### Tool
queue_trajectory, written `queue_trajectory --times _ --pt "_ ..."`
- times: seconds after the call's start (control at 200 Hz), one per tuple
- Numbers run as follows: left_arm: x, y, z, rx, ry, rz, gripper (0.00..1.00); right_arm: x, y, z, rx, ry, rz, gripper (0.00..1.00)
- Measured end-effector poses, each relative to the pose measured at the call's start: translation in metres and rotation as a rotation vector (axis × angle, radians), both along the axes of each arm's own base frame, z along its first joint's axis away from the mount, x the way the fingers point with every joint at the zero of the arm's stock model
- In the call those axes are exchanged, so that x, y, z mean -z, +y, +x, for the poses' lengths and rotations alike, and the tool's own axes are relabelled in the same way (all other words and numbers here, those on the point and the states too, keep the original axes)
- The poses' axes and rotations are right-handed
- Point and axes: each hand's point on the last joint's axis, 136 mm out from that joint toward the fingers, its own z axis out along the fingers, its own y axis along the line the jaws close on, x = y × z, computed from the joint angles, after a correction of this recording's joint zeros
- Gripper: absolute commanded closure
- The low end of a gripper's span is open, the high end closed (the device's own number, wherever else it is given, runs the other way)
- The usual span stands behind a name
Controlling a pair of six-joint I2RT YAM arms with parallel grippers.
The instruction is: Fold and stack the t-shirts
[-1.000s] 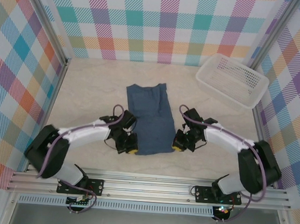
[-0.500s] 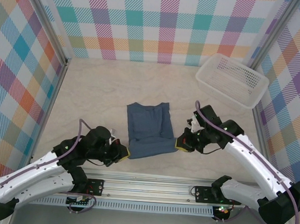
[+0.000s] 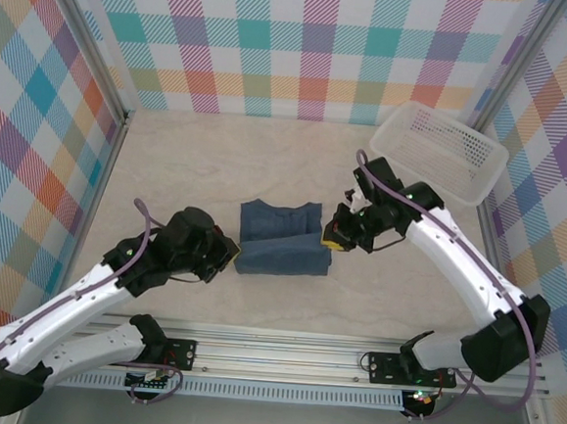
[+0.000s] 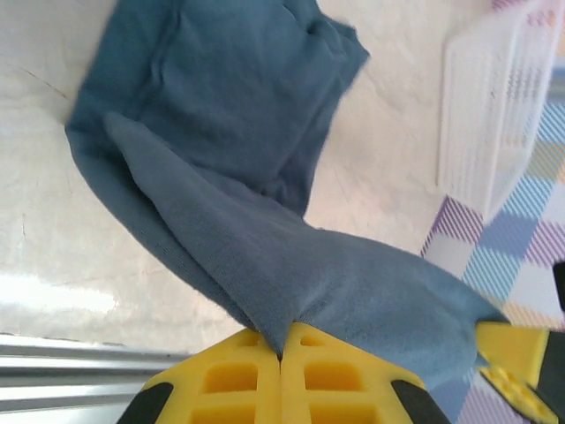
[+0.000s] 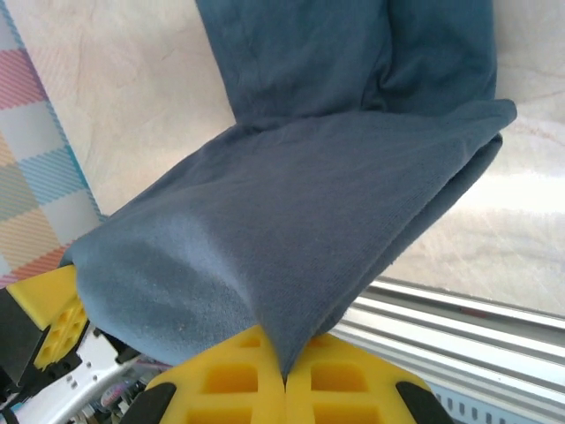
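- Top external view: the dark blue t-shirt (image 3: pixel 284 234) lies near the middle of the pale table (image 3: pixel 170 154), between the two arms. Its near part is lifted off the surface and doubled toward the far part, so the cloth makes a short, squat shape. The left gripper (image 3: pixel 231 258) touches the shirt's near left corner, and the right gripper (image 3: pixel 333 240) touches its right edge. From this height, whether either pincer is clenched cannot be told. The white mesh basket (image 3: pixel 436 150) sits at the far right corner, well apart from the shirt.
- Left wrist view: the left gripper (image 4: pixel 281 343) has its yellow fingers (image 4: pixel 229 380) pressed together with a fold of the t-shirt (image 4: pixel 229 115) pinched between them. The cloth rises from the pinch in a taut ridge and runs across to a yellow finger of the right gripper (image 4: pixel 512 358) at the lower right. The rest of the shirt lies flat on the table beyond. The basket (image 4: pixel 485 106) is at the upper right, apart from the cloth.
- Right wrist view: the right gripper (image 5: pixel 284 369) is clamped on the t-shirt (image 5: pixel 335 203), fabric caught between its closed yellow fingers (image 5: pixel 344 389). The lifted layer stretches leftward to the left gripper (image 5: pixel 44 318). The remaining cloth hangs down onto the table, and a metal rail (image 5: pixel 459 327) runs behind it.
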Motion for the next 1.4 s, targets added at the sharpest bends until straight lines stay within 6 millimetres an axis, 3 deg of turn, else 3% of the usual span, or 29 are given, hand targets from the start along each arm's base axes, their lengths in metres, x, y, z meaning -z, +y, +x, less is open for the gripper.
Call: queue_trajectory --times 0.26,0.41,0.475,0.525,0.605,0.705,0.765,0.835,0.905,1.055,1.135,1.25,1.4 --pt "0.005 0.000 0.078 -0.069 0.100 0.063 0.98 0.031 0.005 0.054 0.071 0.109 -0.011 1.00" --pt "0.027 0.003 0.123 -0.071 0.183 0.080 0.97 0.053 0.009 0.096 0.103 0.142 -0.009 0.88" --pt "0.045 0.002 0.143 -0.055 0.229 0.092 0.90 0.066 0.011 0.121 0.120 0.148 -0.005 0.76" --pt "0.060 0.001 0.161 -0.031 0.256 0.108 0.75 0.079 0.012 0.139 0.134 0.154 -0.001 0.69" --pt "0.080 -0.002 0.192 0.010 0.275 0.113 0.63 0.098 0.013 0.170 0.143 0.147 0.002 0.61" --pt "0.093 0.003 0.226 0.044 0.248 0.140 0.55 0.116 0.010 0.199 0.141 0.107 -0.029 0.55" --pt "0.090 0.008 0.232 0.063 0.230 0.166 0.55 0.115 0.005 0.209 0.137 0.066 -0.055 0.55" --pt "0.080 0.012 0.232 0.077 0.203 0.181 0.57 0.107 0.000 0.212 0.129 0.015 -0.075 0.59" --pt "0.070 0.013 0.219 0.093 0.181 0.186 0.59 0.097 -0.004 0.203 0.123 -0.026 -0.086 0.64" --pt "0.078 -0.007 0.162 0.149 0.220 0.161 0.60 0.085 -0.004 0.150 0.093 -0.055 -0.084 0.75" --pt "0.094 -0.022 0.150 0.171 0.256 0.149 0.63 0.094 0.003 0.127 0.073 -0.045 -0.080 0.79" --pt "0.114 -0.037 0.160 0.171 0.292 0.144 0.69 0.116 0.018 0.117 0.052 -0.018 -0.072 0.82" --pt "0.125 -0.041 0.207 0.148 0.277 0.164 0.79 0.141 0.029 0.138 0.056 0.006 -0.079 0.83"
